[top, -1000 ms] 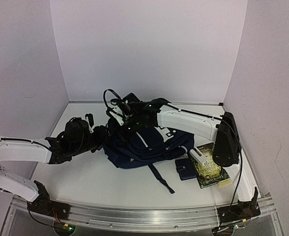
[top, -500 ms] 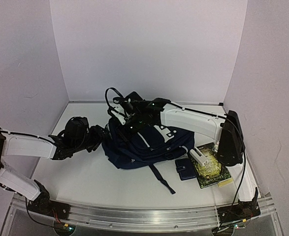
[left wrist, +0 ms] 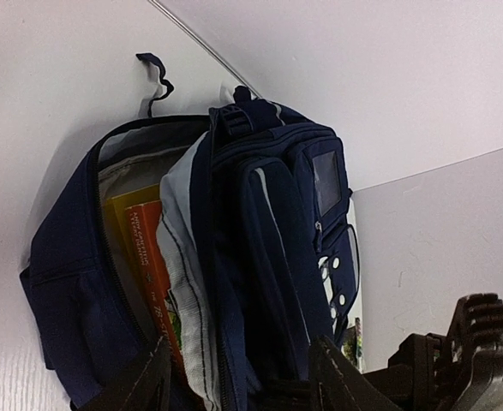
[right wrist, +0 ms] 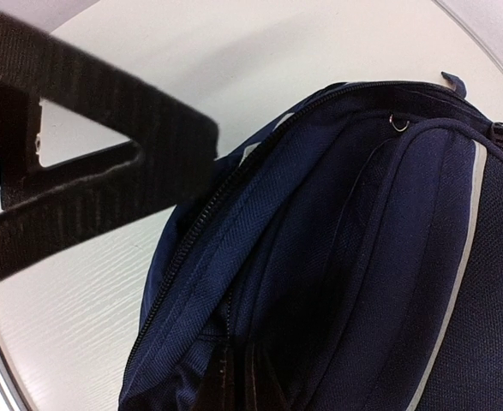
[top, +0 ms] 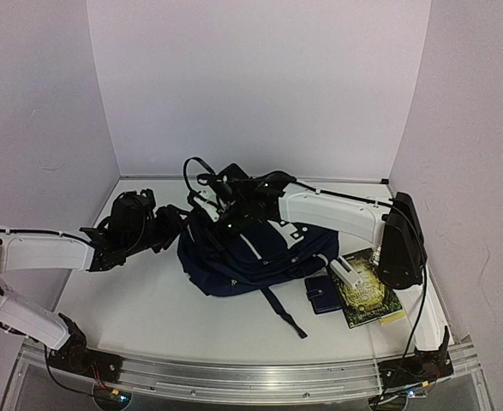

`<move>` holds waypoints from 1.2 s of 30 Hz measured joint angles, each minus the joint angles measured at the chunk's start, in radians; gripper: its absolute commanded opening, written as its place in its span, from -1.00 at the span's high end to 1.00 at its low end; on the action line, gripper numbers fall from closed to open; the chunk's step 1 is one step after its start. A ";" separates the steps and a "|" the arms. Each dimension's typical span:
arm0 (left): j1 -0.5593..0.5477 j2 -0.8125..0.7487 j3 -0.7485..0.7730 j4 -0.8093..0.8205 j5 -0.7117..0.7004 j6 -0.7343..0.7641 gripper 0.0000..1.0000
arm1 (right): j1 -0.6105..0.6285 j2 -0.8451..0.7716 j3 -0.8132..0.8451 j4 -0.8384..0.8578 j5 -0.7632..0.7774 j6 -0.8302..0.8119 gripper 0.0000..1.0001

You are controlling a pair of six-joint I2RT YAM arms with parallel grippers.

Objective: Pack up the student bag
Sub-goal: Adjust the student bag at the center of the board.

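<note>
The backpack point(top: 251, 257) lies near the middle of the white table point(top: 148, 317), its top end toward the left arm and its dotted white patch toward the right. Its far edge comes close to the back wall point(top: 260, 86), and a wide band of tabletop shows between its near edge and the metal rail point(top: 251, 377) at the front. More tabletop shows to its left, under the left arm.

The left gripper point(left wrist: 238, 390) sits at the bag's open mouth. Its fingers point(left wrist: 144, 385) are spread wide, one on each side of the pale lining at the rim, and they are not pressed onto it. In the left wrist view the main pocket gapes open, with an orange and yellow book point(left wrist: 144, 248) standing inside against the back panel.

The right gripper point(top: 225, 221) reaches over the bag from the right and comes down on its top edge, near the left gripper. In the right wrist view its tips are dark against the dark cloth beside the zip point(right wrist: 191, 240), so they may be pinching a fold, but I cannot tell. A black finger of the left gripper crosses close in front of that camera.

To the right of the bag, a small wallet point(top: 322, 294) lies just beside a green book point(top: 367, 298), with a white object point(top: 345, 272) on the book's left edge. A loose strap point(top: 283, 313) trails from the bag toward the rail.
</note>
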 measured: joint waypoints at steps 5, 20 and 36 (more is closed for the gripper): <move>0.022 0.083 0.059 -0.032 0.017 -0.008 0.08 | 0.000 0.000 0.000 0.000 -0.002 0.000 1.00; 0.127 0.183 0.037 0.048 0.148 -0.089 1.00 | -0.009 -0.028 -0.025 0.005 -0.007 0.000 1.00; 0.158 0.475 0.069 0.334 0.354 -0.161 0.94 | -0.068 -0.084 -0.038 -0.009 -0.062 -0.001 1.00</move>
